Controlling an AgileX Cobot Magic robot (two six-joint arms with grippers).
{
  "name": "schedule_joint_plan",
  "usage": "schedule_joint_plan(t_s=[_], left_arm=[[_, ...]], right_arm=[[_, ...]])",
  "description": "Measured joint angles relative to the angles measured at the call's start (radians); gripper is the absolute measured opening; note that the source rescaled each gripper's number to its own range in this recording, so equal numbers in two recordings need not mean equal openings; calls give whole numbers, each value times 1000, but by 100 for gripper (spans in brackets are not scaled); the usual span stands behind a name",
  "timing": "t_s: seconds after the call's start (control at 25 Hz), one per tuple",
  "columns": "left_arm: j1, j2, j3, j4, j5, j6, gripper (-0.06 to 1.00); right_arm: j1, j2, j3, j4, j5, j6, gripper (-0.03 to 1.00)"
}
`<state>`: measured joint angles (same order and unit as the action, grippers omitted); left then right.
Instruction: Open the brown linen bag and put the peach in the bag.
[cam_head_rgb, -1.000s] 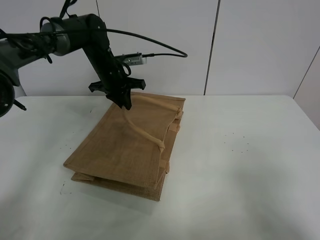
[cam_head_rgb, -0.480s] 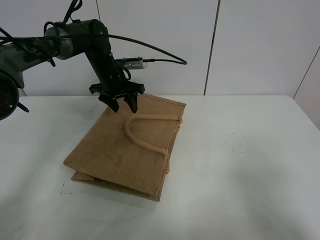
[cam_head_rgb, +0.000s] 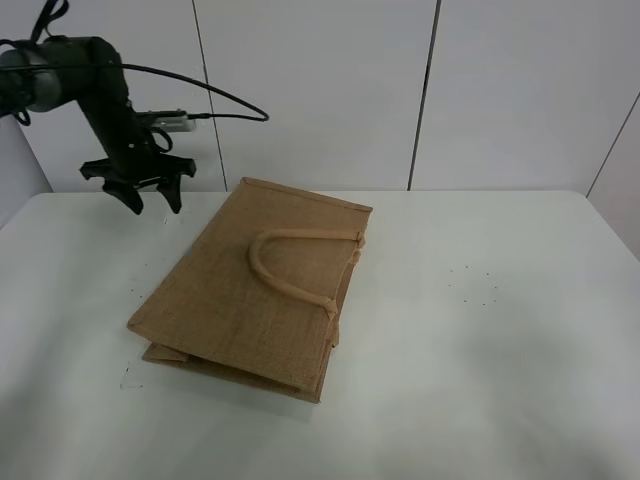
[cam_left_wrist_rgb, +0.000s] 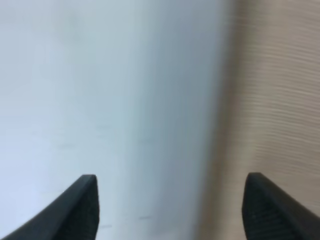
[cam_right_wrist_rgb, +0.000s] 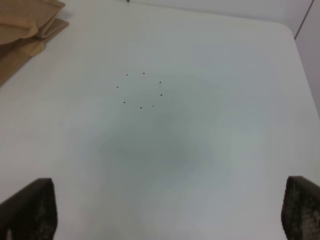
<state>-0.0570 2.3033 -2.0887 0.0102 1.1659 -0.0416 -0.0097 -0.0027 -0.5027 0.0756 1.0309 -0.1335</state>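
The brown linen bag (cam_head_rgb: 260, 290) lies flat on the white table, one beige loop handle (cam_head_rgb: 290, 262) resting on its upper face. My left gripper (cam_head_rgb: 150, 200) is open and empty, up off the table to the left of the bag's far corner. In the blurred left wrist view my open fingertips (cam_left_wrist_rgb: 82, 207) frame the table, with the bag's edge (cam_left_wrist_rgb: 280, 100) along one side. My right gripper (cam_right_wrist_rgb: 165, 210) is open over bare table; a corner of the bag (cam_right_wrist_rgb: 25, 30) shows at the frame's edge. The right gripper is out of the exterior view. The peach is not in view.
The white table (cam_head_rgb: 500, 350) has a ring of small black dots (cam_head_rgb: 475, 288) to the right of the bag, also shown in the right wrist view (cam_right_wrist_rgb: 141, 90). White wall panels stand behind the table.
My left gripper opened and let go of the bag's handle, which dropped flat onto the bag. The arm then swung left, away from the bag.
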Motion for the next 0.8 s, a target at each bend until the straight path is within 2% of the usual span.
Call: schedule_joint_plan(t_s=[0.16, 0.36, 0.56, 0.8], left_arm=[[79, 0, 0, 2, 0, -4, 83], [93, -7, 18, -10, 0, -8, 83], [85, -94, 116, -10, 0, -2, 83], [84, -318, 309, -16, 1, 3, 83]], right_arm=[[0, 0, 0, 0, 0, 0, 100], [0, 0, 0, 0, 0, 0, 100], [0, 0, 0, 0, 0, 0, 100], [0, 0, 0, 0, 0, 0, 100]])
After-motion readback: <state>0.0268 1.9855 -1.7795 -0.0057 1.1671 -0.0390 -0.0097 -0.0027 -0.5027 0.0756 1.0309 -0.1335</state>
